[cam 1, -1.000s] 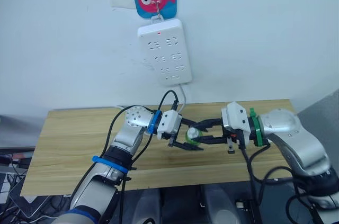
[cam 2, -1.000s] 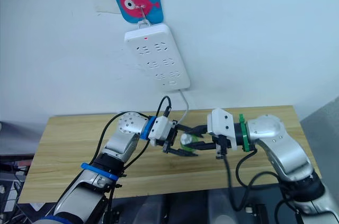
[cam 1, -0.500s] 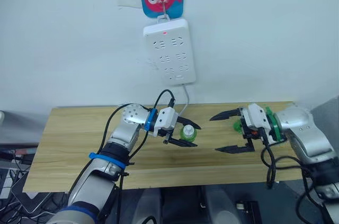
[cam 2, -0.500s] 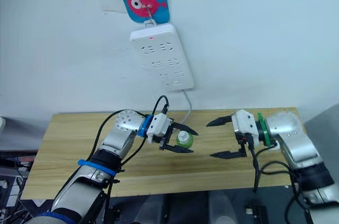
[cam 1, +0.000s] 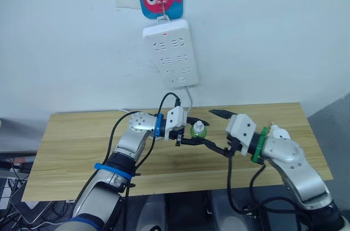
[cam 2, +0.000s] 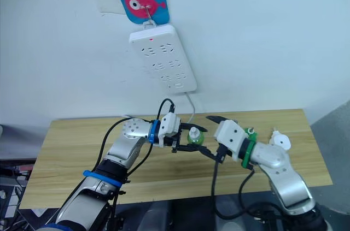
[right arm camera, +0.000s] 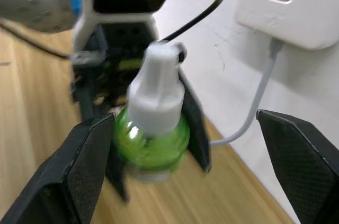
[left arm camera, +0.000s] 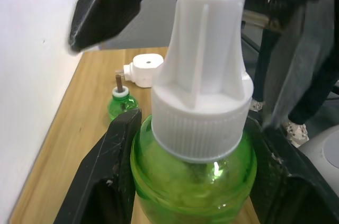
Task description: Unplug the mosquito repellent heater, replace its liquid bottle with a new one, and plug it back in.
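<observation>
Heater [left arm camera: 146,70] lies unplugged on the table [cam 1: 76,138], at its right end beside the old bottle [left arm camera: 121,103]. Left gripper [cam 1: 188,135] pinches the capped new bottle [cam 1: 197,130] upright, lifted. Right gripper [cam 1: 219,131] spread wide around the cap [right arm camera: 157,87]: centre both fingers on it, then close and twist off.

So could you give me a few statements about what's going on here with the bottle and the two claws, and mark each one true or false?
1. The left gripper is shut on the capped green bottle. True.
2. The right gripper is clamped on the cap. False: its fingers are spread wide on either side of the bottle.
3. The mosquito repellent heater is plugged into the power strip. False: it lies on the wooden table.
4. A second green bottle, uncapped with its wick showing, stands near the heater. True.
5. The held bottle's cap is green. False: it is white.
</observation>
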`<state>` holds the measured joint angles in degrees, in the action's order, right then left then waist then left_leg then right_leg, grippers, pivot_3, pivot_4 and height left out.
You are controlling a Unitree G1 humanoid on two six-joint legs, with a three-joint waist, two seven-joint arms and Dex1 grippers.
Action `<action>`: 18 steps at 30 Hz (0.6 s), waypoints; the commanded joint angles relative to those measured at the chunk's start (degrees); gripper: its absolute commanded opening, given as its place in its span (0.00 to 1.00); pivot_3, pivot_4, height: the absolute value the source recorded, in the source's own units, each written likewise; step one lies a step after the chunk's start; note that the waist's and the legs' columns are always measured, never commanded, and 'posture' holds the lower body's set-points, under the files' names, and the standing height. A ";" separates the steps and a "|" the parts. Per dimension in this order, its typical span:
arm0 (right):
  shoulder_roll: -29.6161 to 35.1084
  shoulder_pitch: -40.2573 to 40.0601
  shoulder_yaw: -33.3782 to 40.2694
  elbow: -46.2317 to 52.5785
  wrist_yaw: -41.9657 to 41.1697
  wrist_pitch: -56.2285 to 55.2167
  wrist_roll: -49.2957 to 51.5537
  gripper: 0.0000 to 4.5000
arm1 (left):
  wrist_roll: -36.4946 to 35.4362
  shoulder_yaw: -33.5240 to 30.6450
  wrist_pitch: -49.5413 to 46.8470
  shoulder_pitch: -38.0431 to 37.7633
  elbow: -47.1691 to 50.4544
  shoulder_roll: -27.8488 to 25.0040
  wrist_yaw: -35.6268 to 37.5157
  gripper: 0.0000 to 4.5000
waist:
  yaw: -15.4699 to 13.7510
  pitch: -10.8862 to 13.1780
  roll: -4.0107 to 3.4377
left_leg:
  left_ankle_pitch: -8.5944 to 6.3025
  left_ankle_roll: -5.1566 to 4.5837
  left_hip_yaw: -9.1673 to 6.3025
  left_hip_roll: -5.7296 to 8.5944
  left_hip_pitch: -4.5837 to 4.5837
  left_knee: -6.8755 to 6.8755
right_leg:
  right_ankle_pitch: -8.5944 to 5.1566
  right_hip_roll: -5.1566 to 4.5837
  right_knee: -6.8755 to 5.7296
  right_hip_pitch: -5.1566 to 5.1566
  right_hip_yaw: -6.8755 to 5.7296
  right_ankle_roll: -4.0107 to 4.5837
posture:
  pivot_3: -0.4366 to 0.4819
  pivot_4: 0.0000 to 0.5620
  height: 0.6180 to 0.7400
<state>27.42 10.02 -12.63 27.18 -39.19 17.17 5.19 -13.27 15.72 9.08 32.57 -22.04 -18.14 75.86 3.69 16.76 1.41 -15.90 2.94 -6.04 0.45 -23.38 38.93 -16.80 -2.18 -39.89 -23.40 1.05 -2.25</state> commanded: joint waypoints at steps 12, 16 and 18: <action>0.23 -0.95 4.67 2.32 3.05 2.73 0.85 0.99 | -0.02 0.12 -0.04 0.27 2.17 0.21 0.54 0.50 | -0.26 -0.01 -0.01 | 0.00 0.00 0.05 0.01 -0.02 -0.01 | 0.00 0.00 0.01 0.00 -0.05 0.00 | 0.40 0.44 1.00; 4.61 -5.29 10.41 4.32 1.06 1.84 3.50 0.99 | -0.18 -0.24 -0.29 0.35 1.97 -0.12 0.82 0.50 | -0.32 -0.02 0.00 | 0.00 0.00 0.12 0.04 -0.05 0.00 | 0.00 -0.03 0.03 0.01 -0.03 0.00 | 0.39 0.44 1.00; 6.39 -6.95 12.97 5.19 -0.21 1.91 5.51 0.99 | -0.26 -0.36 -0.31 0.46 1.77 -0.38 1.06 0.50 | -0.33 -0.02 0.00 | -0.01 -0.01 0.18 0.07 -0.05 0.00 | 0.00 -0.04 0.02 0.01 -0.01 0.00 | 0.39 0.44 1.00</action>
<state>33.54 3.62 -2.05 29.92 -38.61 19.51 8.42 -12.73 15.60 8.64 32.92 -22.05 -18.75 76.29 3.37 16.73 1.41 -15.91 2.92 -5.86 0.50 -23.42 38.93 -16.80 -2.22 -39.87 -23.39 1.03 -2.25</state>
